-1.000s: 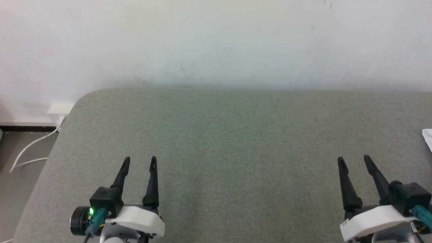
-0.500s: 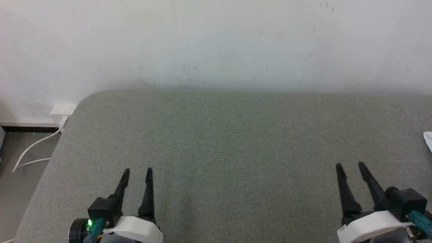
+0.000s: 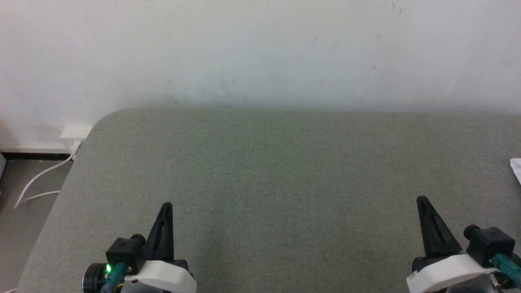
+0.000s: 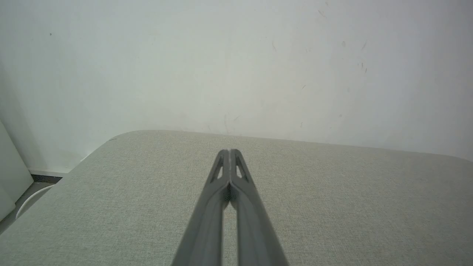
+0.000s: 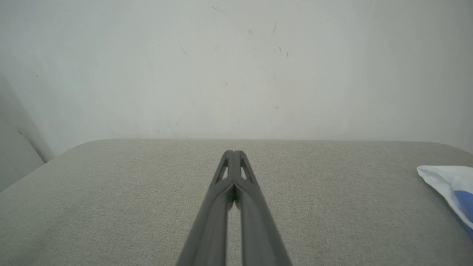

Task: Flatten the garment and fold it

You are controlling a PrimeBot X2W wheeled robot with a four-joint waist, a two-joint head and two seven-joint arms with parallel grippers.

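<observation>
The left pincer (image 3: 166,205) and right pincer (image 3: 422,199) are both clamped closed, empty. The garment (image 5: 447,183) lies far right on the tabletop (image 3: 285,162), nearer the right pincer.

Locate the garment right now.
In the head view, a white corner of the garment lies at the right edge of the table, right of the right gripper.

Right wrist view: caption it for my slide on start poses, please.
Right gripper, shut and empty, points across the grey table toward a white wall, the garment at the picture's right edge.
</observation>
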